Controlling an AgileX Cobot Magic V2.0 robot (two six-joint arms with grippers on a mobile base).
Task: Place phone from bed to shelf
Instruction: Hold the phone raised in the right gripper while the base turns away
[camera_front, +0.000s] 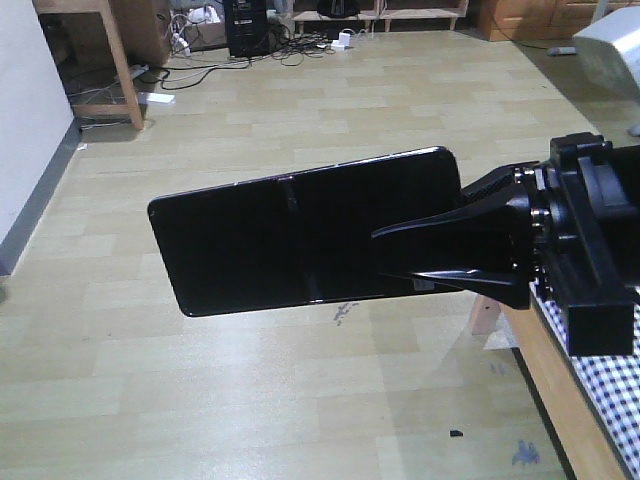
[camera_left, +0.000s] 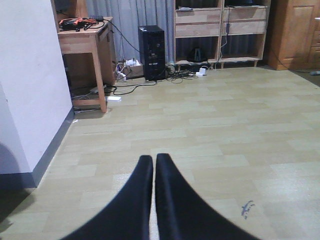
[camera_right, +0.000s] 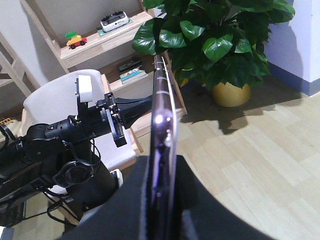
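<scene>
My right tool (camera_front: 385, 255) is clamped on the phone (camera_front: 270, 235), pinching its short end from 3 o'clock in the front view. The glossy black slab juts out toward 9 o'clock, its 3 o'clock end a little higher and a crease running down its middle. It hangs in the air above the floor (camera_front: 250, 400), touching nothing there but my tool. From the right wrist I see it edge-on, a thin pinkish rim running up toward 12 o'clock between my two black fingers (camera_right: 125, 210).

The bed (camera_front: 555, 395) sits at 5 o'clock in the front view, under my right arm. Its checked sheet and pale wooden frame are apart from the phone.

My left tool (camera_left: 154, 165) is pressed narrow, only a sliver between its fingers and nothing held, pointing out over bare floor. In the right wrist view it reaches in from 9 o'clock with its tip close to the phone. I cannot tell whether they touch.

Farther off in that view, the shelf (camera_right: 110, 42) stands at 11 o'clock, with a toy car (camera_right: 75, 39) on one board and books (camera_right: 131, 70) on the board below. A leafy plant (camera_right: 215, 35) in a yellow pot (camera_right: 231, 92) stands at 1 o'clock. From the left wrist, a wooden table (camera_left: 85, 37) is at 10 o'clock and a computer tower (camera_left: 151, 52) at 12 o'clock.
</scene>
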